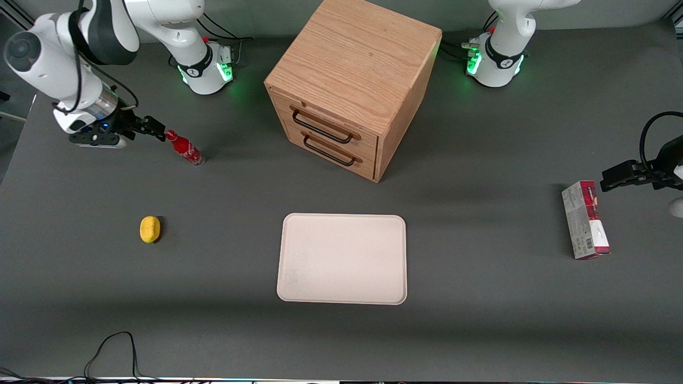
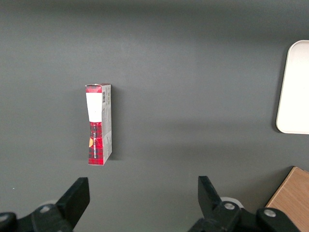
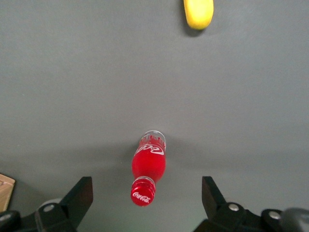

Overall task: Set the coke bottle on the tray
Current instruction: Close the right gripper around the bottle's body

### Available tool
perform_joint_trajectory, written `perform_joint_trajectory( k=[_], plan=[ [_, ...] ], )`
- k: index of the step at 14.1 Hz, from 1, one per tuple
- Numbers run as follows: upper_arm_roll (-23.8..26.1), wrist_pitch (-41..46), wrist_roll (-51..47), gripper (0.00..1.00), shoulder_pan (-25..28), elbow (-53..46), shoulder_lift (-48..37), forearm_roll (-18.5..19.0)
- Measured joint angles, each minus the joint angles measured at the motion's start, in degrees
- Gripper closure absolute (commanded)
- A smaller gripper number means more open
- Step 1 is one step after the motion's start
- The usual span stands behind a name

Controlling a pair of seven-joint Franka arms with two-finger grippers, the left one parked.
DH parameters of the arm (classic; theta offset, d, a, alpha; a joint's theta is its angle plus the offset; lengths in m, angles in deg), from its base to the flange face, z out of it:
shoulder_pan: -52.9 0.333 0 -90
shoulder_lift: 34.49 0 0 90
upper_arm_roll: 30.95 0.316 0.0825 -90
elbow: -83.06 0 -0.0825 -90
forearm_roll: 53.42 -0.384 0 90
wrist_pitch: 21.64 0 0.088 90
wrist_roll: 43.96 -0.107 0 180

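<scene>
Clearly the open tool (image 3: 145, 195) hovers over the upright coke bottle (image 3: 148, 166) (slim, tippy); an off-centre descent could topple it.

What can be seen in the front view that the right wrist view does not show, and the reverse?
Only the front view shows the tray, the whole wooden drawer cabinet and the red-and-grey carton box, which lies toward the parked arm's end. Only the right wrist view shows the white logo on the bottle's cap and the end effector open, its fingers apart on either side of the cap. Both show the upright coke bottle on the grey table and the lemon.
</scene>
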State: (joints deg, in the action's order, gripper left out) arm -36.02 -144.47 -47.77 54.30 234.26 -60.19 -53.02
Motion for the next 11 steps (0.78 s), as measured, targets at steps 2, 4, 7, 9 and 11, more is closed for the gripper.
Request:
perform_joint_trajectory(
  k=[2,4,7,9,11],
  plan=[
    [-0.03,-3.52,0.0,0.0,0.56,2.95,-0.27,0.0],
    [-0.03,-7.06,0.0,0.0,1.14,5.71,-0.28,0.0],
    [-0.02,-9.33,0.05,0.0,1.45,8.31,-0.28,0.0],
    [0.01,-9.62,0.87,0.0,1.57,8.72,-0.18,0.0],
    [0.01,-9.62,2.53,0.03,1.57,9.06,0.16,0.0]
  ],
)
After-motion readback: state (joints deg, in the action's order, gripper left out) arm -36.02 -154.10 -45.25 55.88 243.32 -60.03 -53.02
